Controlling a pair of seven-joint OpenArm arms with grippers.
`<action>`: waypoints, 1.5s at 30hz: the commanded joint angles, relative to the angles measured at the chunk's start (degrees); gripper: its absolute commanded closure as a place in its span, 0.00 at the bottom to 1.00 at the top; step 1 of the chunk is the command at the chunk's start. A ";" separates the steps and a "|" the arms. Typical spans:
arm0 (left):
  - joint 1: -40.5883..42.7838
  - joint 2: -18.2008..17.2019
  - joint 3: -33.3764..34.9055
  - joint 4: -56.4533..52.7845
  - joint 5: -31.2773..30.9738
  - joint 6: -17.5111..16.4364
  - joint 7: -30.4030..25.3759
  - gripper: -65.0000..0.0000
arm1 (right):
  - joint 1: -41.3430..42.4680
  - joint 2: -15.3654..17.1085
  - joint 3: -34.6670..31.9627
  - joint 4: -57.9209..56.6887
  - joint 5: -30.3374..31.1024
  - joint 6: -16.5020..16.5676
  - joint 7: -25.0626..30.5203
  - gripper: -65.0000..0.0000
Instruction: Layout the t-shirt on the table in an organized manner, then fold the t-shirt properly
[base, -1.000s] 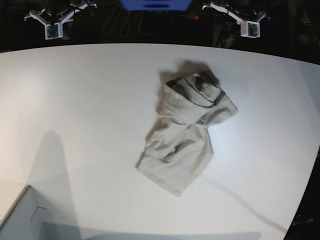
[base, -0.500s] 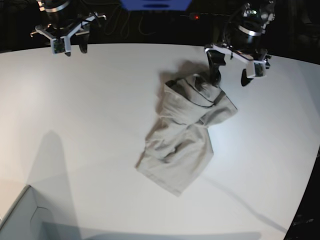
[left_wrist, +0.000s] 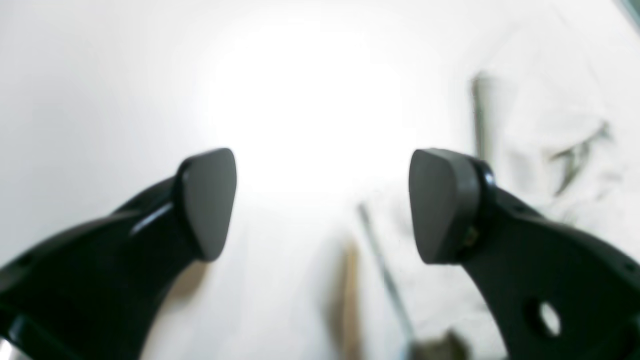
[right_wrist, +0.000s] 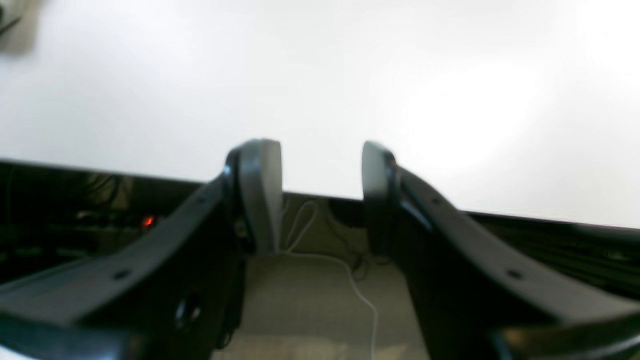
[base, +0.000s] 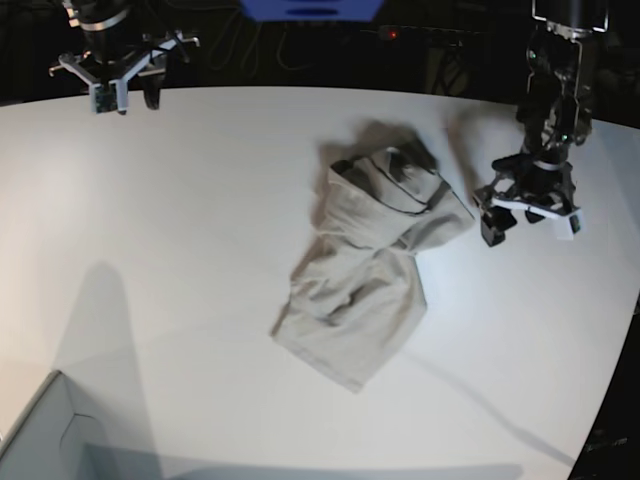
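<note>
The t-shirt (base: 374, 262) lies crumpled in a heap on the table (base: 180, 240), right of centre in the base view. The left gripper (base: 528, 222) hovers low just beside its right edge, jaws spread wide and empty. The right gripper (base: 122, 90) hangs over the table's far edge, jaws parted, holding nothing, well apart from the cloth.

base cam high overhead, wrist cams close behind fingers, sharing table (base: 180, 250)
</note>
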 joint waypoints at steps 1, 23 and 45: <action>-0.72 0.33 0.52 0.38 -0.09 -0.10 -0.01 0.20 | -0.34 0.48 0.54 0.83 -0.08 0.67 0.74 0.59; -2.66 9.91 4.21 -4.98 -0.53 0.08 4.82 1.00 | 4.15 7.86 0.80 0.83 -0.08 0.76 0.38 0.59; 10.97 4.38 -23.83 23.94 -0.62 -0.10 6.76 1.00 | 43.44 1.71 -22.76 -9.55 -0.08 0.76 -16.23 0.51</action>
